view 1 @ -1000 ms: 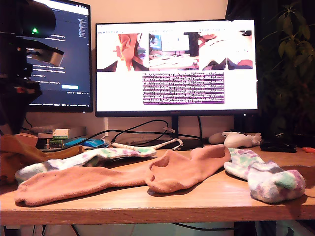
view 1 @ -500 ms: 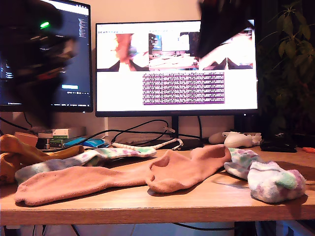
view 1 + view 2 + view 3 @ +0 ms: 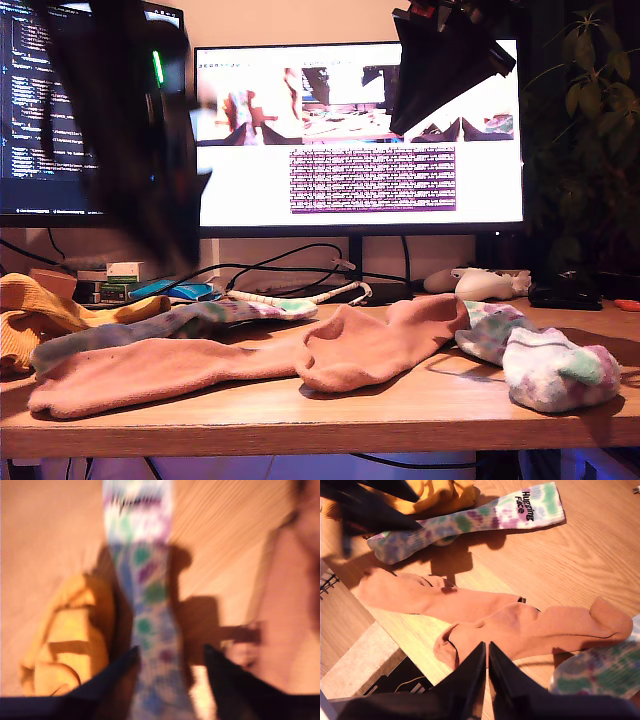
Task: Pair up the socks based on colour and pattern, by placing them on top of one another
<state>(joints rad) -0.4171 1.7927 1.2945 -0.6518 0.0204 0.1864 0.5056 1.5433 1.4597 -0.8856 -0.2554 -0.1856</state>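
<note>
Wooden surface (image 3: 300, 415), monitors behind. Exterior view, left to right: mustard socks (image 3: 35, 310), patterned sock (image 3: 170, 322), two pink socks (image 3: 260, 362) overlapping, second patterned sock (image 3: 545, 365). First claw (image 3: 170, 655) wide above patterned sock; second claw (image 3: 486, 652) closed, empty. Judgement: patterned pair next; descend, grip.

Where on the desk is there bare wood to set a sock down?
Bare wood lies beyond the blotched sock and the pink sock, and along the desk's front edge. It is crowded near the yellow socks.
</note>
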